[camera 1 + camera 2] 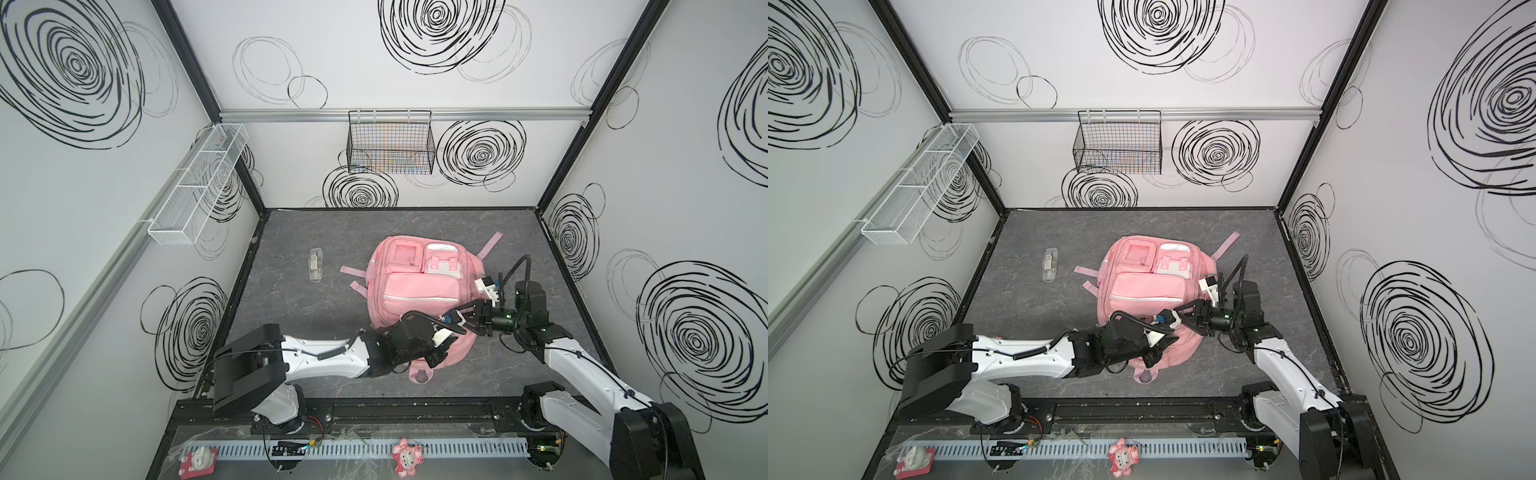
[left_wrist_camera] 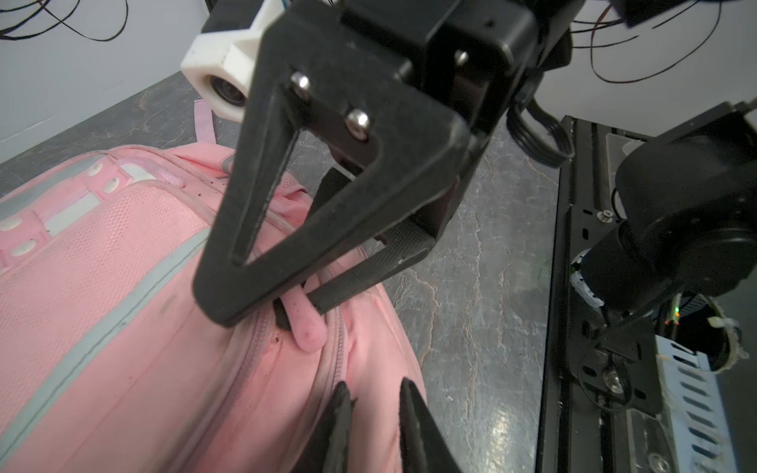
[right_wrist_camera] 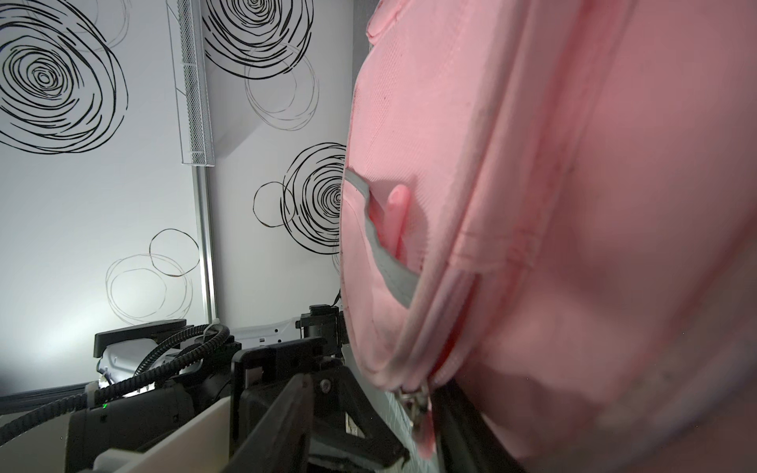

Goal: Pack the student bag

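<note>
Underneath everything, the grey marbled tabletop [image 1: 316,232], boxed in by white walls printed with black scribbled rings. In its middle, in both top views, the student bag [image 1: 415,286]: flat on its back, pockets and pale stripes upward. Long axis from back wall to front rail, top loop [image 1: 420,376] toward the rail, base toward the back wall, straps splayed out on both sides.

Reaching in low from the left, the left arm [image 1: 316,353], its wrist and cable over the bag's near end and hiding the fabric there. Bent in from the right to the same end, the right arm [image 1: 582,365].

High on the left wall, a white mesh shelf [image 1: 195,183]. Hung on the back wall's rail, a black wire basket [image 1: 390,145]. On the ledge in front of the arm bases, a slotted cable duct [image 1: 457,449] with a pink plush toy [image 1: 405,456] against it.

Left of the bag and well apart from it, a clear case [image 1: 316,264], lengthwise front to back, label inside too small to read.

Filling much of the left wrist view and blocking the bag's far side, the right gripper [image 2: 295,305]: fingers partly apart, tips either side of the pink zip pull [image 2: 305,327]. Cannot tell whether pinching it or only straddling it. Just beside the zip track, tips down, the left gripper [image 2: 375,413]: fingers a narrow slit apart, holding nothing, pink cloth showing through the gap.

Close up in the right wrist view, the metal slider [image 3: 411,399] with the pull hanging from it.
</note>
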